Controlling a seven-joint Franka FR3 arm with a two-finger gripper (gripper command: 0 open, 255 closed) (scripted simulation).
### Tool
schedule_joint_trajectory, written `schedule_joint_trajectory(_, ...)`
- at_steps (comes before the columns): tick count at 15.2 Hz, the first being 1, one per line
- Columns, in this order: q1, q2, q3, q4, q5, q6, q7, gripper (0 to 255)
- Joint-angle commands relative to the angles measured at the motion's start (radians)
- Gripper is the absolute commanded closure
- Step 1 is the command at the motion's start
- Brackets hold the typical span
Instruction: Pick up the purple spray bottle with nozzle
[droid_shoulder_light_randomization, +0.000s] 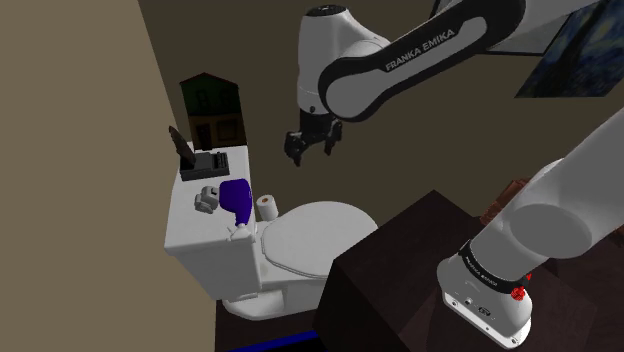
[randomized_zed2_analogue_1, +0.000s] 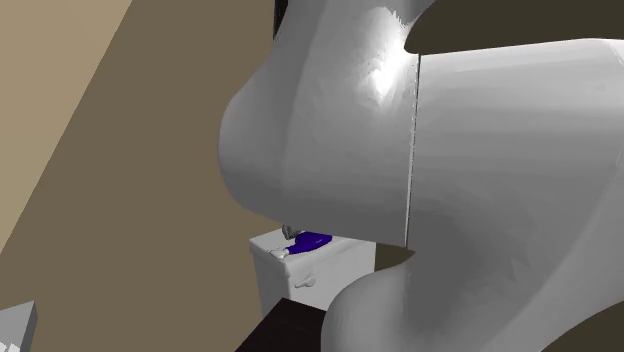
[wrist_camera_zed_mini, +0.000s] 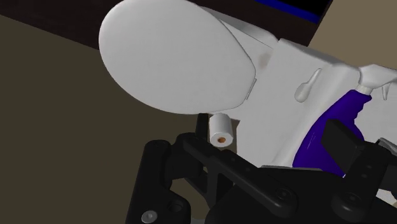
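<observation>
Gripper (droid_shoulder_light_randomization: 311, 151): fingers spread, holding nothing.
Purple spray bottle (droid_shoulder_light_randomization: 236, 197): lying on toilet tank (droid_shoulder_light_randomization: 195, 238), below gripper, toward shoulder view's left, well apart.

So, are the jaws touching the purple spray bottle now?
Apart. The shoulder view shows the jaws hanging in the air, with a plain gap down to the purple spray bottle on the white toilet tank.

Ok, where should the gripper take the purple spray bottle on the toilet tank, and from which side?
Probably from above, across the purple body of the spray bottle: it lies on its side on the toilet tank, white nozzle at one end, leaving its broad middle exposed upward.
</observation>
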Motion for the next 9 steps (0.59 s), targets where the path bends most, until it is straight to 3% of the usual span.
schedule_joint_trajectory(1,0.000,0.081,0.015,0.036,-0.043,0.034,0.057,0)
schedule_joint_trajectory(9,0.079,0.420,-0.004,0.238,-0.243,0.113,0.289,0)
